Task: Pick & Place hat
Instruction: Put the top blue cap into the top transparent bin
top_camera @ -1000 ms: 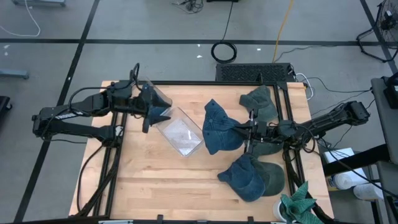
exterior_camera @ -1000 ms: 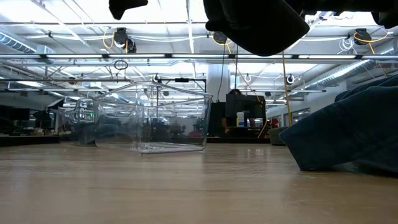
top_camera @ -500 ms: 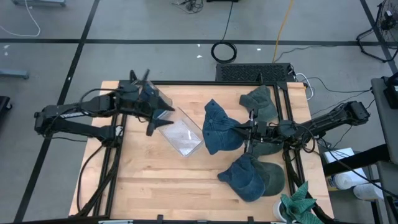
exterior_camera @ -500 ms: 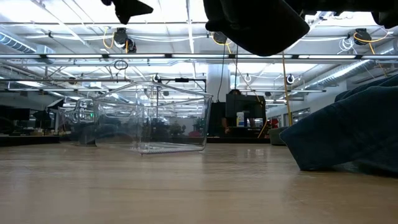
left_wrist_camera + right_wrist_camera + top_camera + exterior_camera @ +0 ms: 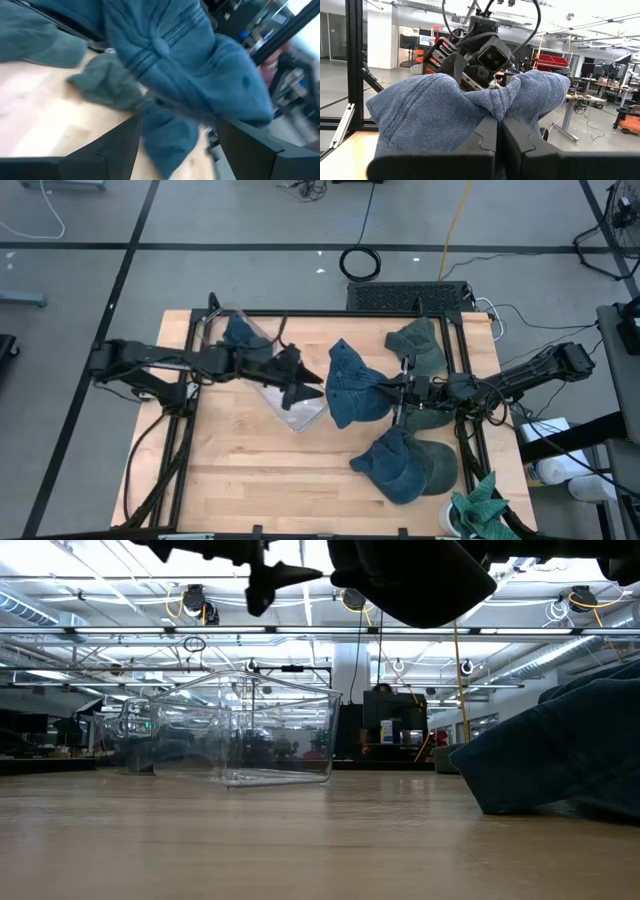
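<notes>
A blue hat [image 5: 350,385] is held in the air over the table's middle by my right gripper [image 5: 398,392], which is shut on it; in the low view the hat [image 5: 410,580] shows dark at the top. My left gripper [image 5: 305,385] is open above the clear bin [image 5: 292,395] and points at the hat from the table's left. In the left wrist view its fingers [image 5: 105,150] stand wide apart, with the hat [image 5: 185,55] just ahead of them. I see no touch between them. My right gripper [image 5: 499,125] pinches a bunched fold of the blue hat's cloth [image 5: 492,102] between its two fingers. It comes in level from the table's right side. The hat is lifted clear of the table and bulges out past the fingers toward the left arm.
Lying on the table: a dark green hat [image 5: 420,345] at the far right, another blue hat [image 5: 392,465] and a green hat [image 5: 438,465] at the near right. Green cloth [image 5: 480,510] sits past the near right corner. A blue patch [image 5: 240,335] shows at the bin's far end.
My left arm has swung from the table's far left, across the clear bin, toward the right and the held blue hat. My right gripper and the hat have kept still.
</notes>
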{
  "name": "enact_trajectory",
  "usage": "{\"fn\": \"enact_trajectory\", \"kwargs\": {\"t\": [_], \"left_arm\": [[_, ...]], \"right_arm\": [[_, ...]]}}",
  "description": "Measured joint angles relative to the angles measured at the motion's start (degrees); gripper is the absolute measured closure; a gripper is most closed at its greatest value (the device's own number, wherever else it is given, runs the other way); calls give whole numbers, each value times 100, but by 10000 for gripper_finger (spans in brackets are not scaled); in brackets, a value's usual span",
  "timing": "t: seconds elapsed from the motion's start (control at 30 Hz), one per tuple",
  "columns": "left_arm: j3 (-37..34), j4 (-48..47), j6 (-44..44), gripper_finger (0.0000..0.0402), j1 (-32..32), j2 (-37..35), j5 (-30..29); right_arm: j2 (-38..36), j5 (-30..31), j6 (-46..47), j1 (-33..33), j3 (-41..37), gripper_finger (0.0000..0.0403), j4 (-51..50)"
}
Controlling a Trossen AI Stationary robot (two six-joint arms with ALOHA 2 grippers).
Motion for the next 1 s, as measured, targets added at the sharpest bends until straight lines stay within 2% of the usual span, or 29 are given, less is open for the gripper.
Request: {"fn": "enact_trajectory", "kwargs": {"t": [0.27,0.63,0.8,1.0], "left_arm": [[-4,1219,-1213,133,-103,345,-9],[-7,1844,-1379,133,-81,333,-633],[-7,1834,-1011,133,20,334,-914],[-7,1780,-1751,133,165,334,-786]], "right_arm": [[0,0,-11,0,0,403,-2],[0,0,-11,0,0,403,-26],[0,0,-9,-2,0,403,-26],[0,0,-9,-2,0,403,-28]]}}
